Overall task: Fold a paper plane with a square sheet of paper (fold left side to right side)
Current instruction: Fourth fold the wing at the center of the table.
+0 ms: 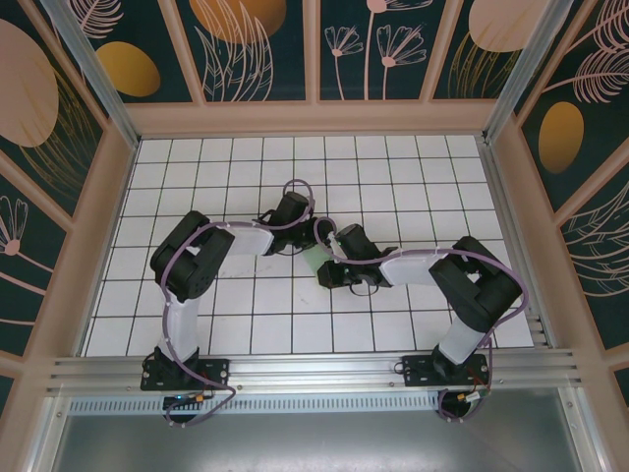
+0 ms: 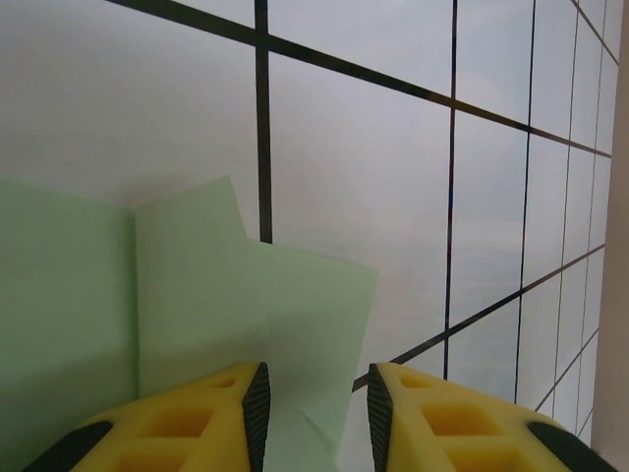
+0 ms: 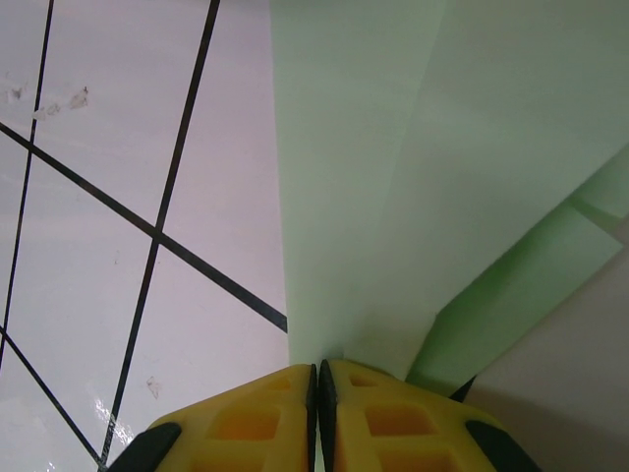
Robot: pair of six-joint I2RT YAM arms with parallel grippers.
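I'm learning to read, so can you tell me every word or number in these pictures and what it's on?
There are none to read.
The paper is plain pale green with no writing.
The table has black grid lines but no numbers.
The walls carry flower and leaf pictures, no letters.

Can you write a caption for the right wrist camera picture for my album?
The right gripper pinches the edge of the folded green paper, with the white grid table behind.
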